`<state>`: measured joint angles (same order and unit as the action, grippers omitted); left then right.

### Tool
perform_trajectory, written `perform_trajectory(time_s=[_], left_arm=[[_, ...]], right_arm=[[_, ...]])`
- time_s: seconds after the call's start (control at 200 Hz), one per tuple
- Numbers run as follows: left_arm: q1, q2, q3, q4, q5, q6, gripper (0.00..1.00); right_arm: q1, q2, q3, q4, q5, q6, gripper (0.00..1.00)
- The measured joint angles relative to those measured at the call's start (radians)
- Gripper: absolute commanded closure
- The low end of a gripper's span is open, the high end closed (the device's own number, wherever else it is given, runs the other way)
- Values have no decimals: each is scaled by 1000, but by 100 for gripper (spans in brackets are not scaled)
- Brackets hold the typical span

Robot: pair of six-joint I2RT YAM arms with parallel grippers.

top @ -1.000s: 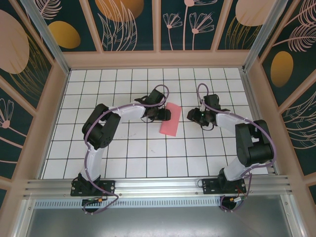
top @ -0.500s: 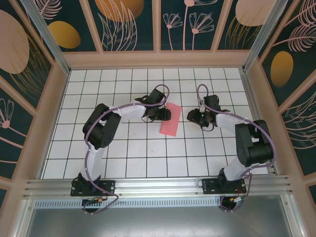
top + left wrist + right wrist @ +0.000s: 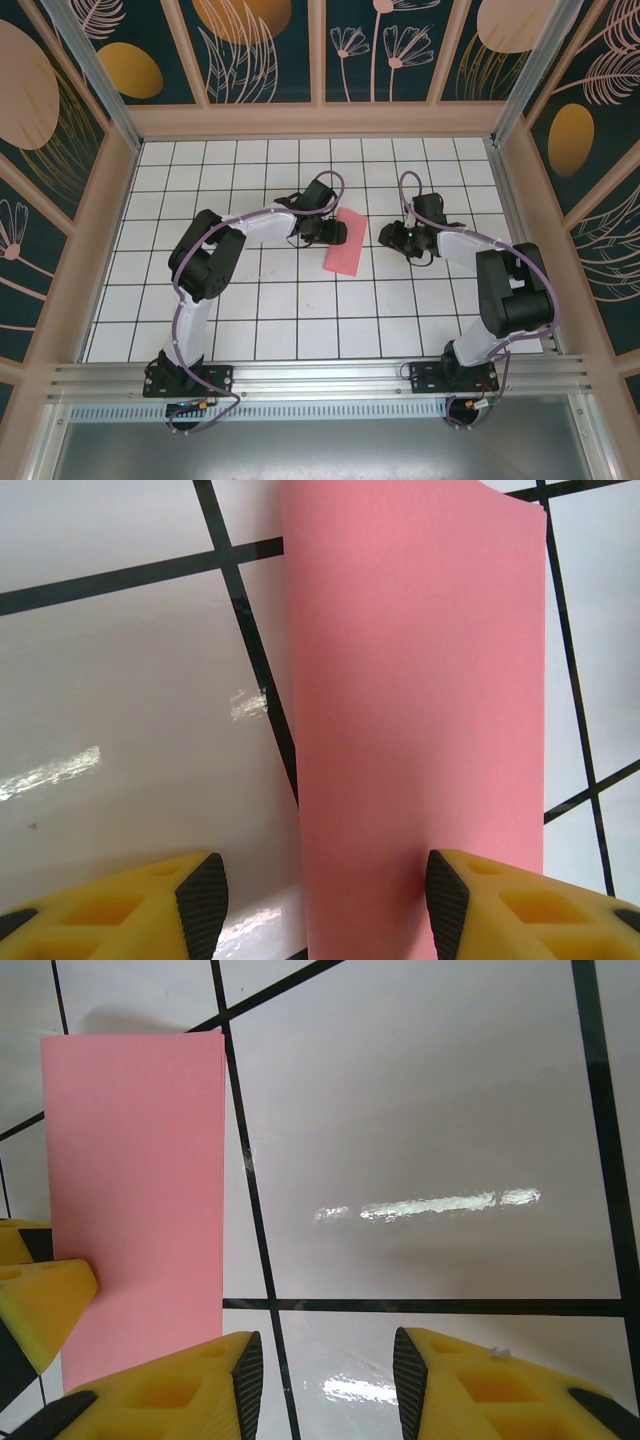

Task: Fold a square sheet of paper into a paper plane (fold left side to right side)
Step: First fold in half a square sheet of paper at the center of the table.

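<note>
The square sheet of paper [image 3: 346, 243], salmon pink, lies flat on the tiled table, folded into a narrow rectangle. My left gripper [image 3: 335, 232] is at its upper left end and stands open. In the left wrist view the paper [image 3: 420, 700] has its long left edge running between the jaws of the left gripper [image 3: 325, 905]; one finger [image 3: 447, 900] sits over the paper, the other over bare tile. My right gripper [image 3: 388, 236] hovers open just right of the paper [image 3: 135, 1190], with only tile between the fingers of the right gripper [image 3: 325, 1380]. The paper plane is out of view.
The white table [image 3: 300, 310] carries a black grid. Wooden-framed walls [image 3: 95, 230] enclose it on three sides, and a metal rail [image 3: 320, 375] runs along the near edge. A yellow finger of the left gripper [image 3: 40, 1305] shows at the paper's far side in the right wrist view.
</note>
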<state>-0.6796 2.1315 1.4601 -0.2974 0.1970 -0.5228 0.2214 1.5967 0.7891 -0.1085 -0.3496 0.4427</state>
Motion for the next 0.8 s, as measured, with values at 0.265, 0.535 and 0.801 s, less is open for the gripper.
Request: perform_trajectory(time_s=[0.265, 0.535, 0.801], left_arm=[[0, 5, 12, -17, 0, 8, 41], [-1, 5, 12, -18, -1, 15, 41], [-1, 5, 12, -18, -1, 15, 43]], right_arm=[[0, 0, 0, 0, -7, 0, 57], [0, 0, -6, 29, -52, 9, 58], [7, 1, -6, 57, -72, 18, 59]])
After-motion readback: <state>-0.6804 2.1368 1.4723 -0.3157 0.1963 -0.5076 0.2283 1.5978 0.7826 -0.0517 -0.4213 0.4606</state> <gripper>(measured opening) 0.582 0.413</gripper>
